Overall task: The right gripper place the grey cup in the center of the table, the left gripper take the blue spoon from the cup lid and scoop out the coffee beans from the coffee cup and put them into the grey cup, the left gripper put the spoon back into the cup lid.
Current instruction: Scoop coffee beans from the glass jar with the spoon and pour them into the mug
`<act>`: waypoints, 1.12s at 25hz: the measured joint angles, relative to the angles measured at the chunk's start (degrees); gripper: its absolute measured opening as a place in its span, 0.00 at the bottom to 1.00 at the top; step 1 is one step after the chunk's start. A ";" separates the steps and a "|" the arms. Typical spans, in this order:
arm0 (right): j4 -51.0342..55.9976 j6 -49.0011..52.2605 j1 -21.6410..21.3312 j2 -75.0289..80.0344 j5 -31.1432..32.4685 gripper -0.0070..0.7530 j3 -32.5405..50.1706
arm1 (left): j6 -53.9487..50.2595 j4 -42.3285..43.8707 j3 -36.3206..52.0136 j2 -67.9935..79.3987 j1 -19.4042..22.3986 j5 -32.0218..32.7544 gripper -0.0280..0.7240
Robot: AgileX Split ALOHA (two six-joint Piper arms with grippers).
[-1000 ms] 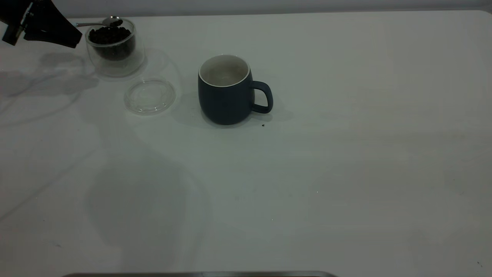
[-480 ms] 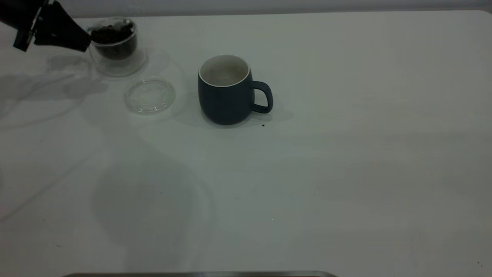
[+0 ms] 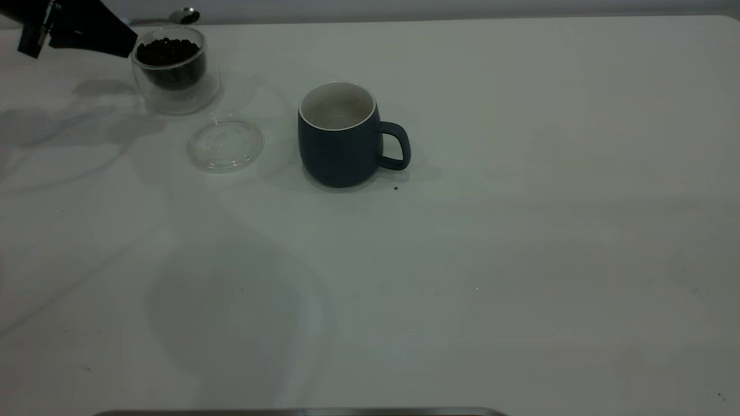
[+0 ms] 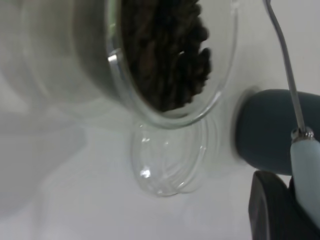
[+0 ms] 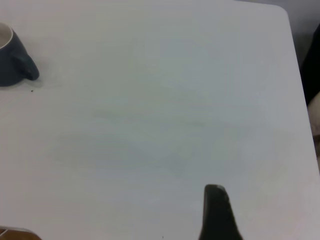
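At the far left, the left gripper (image 3: 124, 47) is clamped on the blue spoon (image 3: 184, 15), whose metal bowl hangs just beyond the far rim of the coffee cup (image 3: 173, 69). Nearer and to the right lies the cup lid (image 3: 225, 143), bare. The grey cup (image 3: 341, 136) stands mid-table (image 3: 520, 231), handle pointing right. The right gripper (image 5: 216, 212) hovers well apart at the right; whether its fingers are apart or together cannot be told.

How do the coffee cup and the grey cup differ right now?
The coffee cup is clear glass with no handle; the grey cup is opaque, dark and has a loop handle. The coffee cup holds coffee beans; the grey cup looks empty. Both stand upright on the table.
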 joint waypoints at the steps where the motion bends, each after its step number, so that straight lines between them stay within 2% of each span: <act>1: 0.00 0.00 0.00 0.00 0.00 0.61 0.00 | 0.00 -0.06 0.00 -0.07 -0.44 0.00 0.16; 11: 0.00 0.00 0.00 0.00 0.00 0.61 0.00 | 0.12 -0.35 0.00 -0.07 -7.09 0.00 0.16; 28: 0.00 0.00 0.00 0.00 0.00 0.61 0.00 | -1.25 -0.36 0.00 -0.07 -15.03 0.00 0.16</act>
